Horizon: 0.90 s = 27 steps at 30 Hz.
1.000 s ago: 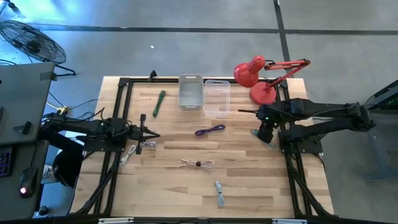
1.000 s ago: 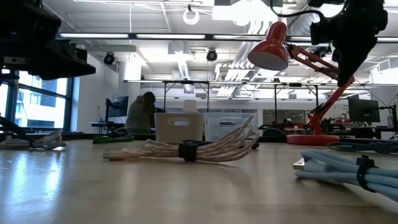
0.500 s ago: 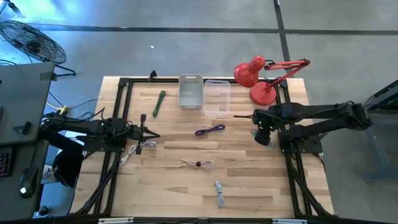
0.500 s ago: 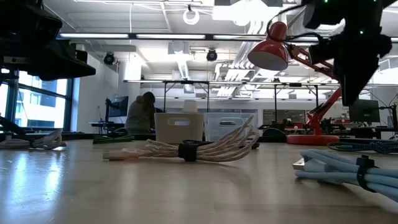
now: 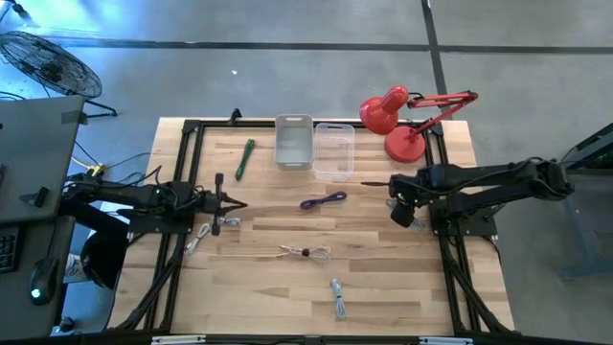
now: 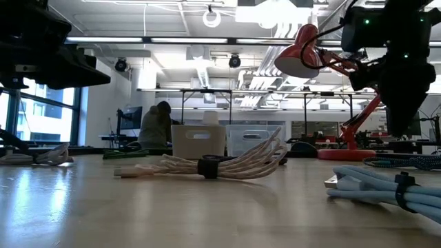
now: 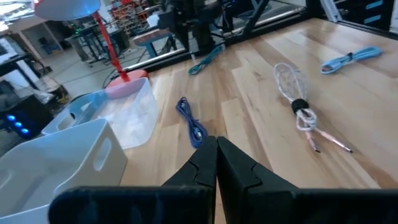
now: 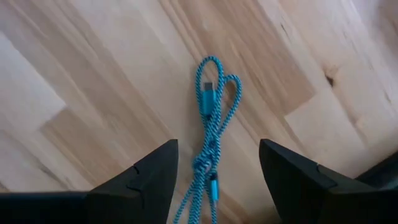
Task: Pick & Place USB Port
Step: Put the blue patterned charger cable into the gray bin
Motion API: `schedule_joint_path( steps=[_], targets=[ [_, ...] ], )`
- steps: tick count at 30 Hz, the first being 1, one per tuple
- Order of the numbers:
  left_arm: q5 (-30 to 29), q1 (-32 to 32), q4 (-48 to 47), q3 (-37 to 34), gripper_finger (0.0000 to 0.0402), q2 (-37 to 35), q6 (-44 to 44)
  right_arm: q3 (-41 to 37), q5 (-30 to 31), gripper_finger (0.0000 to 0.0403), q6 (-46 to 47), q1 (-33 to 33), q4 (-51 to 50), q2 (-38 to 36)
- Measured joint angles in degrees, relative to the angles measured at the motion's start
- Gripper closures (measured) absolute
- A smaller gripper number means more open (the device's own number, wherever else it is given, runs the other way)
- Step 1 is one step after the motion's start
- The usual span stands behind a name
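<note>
- Over on my left, the left gripper rests at the table's left edge, fingers pressed together, holding nothing.
- Mid-table I see the green cable, the grey bin touching the clear bin, the purple cable, the white cable and the light-blue cable.
- At the right edge, the right gripper hovers with fingers spread wide over the teal braided USB cable, which lies flat on the wood, not gripped.
</note>
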Motion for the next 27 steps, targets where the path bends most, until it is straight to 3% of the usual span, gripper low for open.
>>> schedule_joint_path(
  steps=[12,21,27],
  targets=[
    [-3.2,0.0,0.4,0.0,0.04,0.0,1.2,-6.1,-4.8,0.0187,6.3,-1.2,4.2,0.2],
    [-3.2,0.0,0.4,0.0,0.04,0.0,2.2,-12.1,-8.0,0.0187,5.0,-1.6,14.5,0.2],
    [-3.2,0.0,0.4,0.0,0.04,0.0,2.5,-13.7,-6.4,0.0217,5.7,-1.6,16.9,0.0]
  ],
)
